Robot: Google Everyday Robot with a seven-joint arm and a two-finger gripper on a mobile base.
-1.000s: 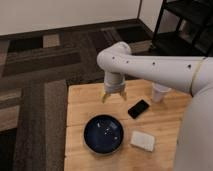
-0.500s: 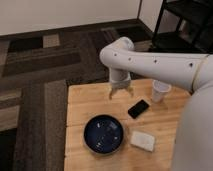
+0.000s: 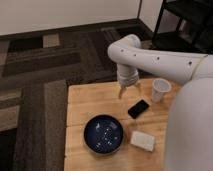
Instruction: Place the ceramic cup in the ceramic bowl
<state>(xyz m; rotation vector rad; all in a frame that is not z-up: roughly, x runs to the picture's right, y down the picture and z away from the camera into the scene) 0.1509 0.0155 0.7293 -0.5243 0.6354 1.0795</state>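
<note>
The white ceramic cup (image 3: 160, 90) stands upright near the table's far right edge. The dark navy ceramic bowl (image 3: 103, 133), speckled white inside, sits at the front middle of the wooden table (image 3: 85, 102) with nothing in it. My gripper (image 3: 129, 92) hangs from the white arm over the far middle of the table, left of the cup and apart from it. Its two fingers (image 3: 120, 93) point down, spread open, with nothing between them.
A black phone (image 3: 138, 108) lies between the cup and the bowl, just in front of the gripper. A flat white block (image 3: 142, 140) lies right of the bowl. A dark shelf frame (image 3: 180, 25) stands behind the table at the right, and patterned carpet lies to the left.
The gripper has moved right along the far side of the table, from above the bowl's far side to nearer the cup. Its fingers stay spread; the cup, bowl and phone have not moved.
</note>
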